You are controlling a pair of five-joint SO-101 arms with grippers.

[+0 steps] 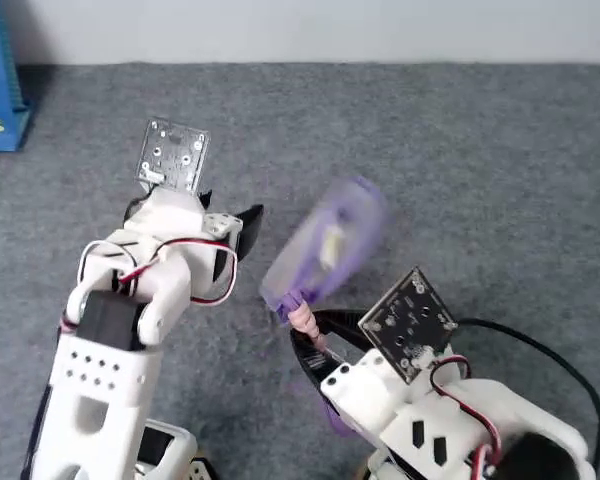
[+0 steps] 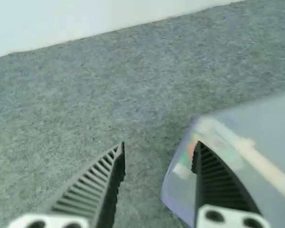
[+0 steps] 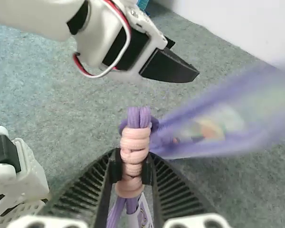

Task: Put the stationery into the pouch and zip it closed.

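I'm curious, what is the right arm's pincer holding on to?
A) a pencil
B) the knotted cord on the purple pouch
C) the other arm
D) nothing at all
B: in the right wrist view, the right pincer is shut on the pink-and-purple cord tied to the purple pouch.

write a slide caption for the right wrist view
Right gripper shut on the braided pink-and-purple pull cord of the purple pouch, over the grey carpeted table.
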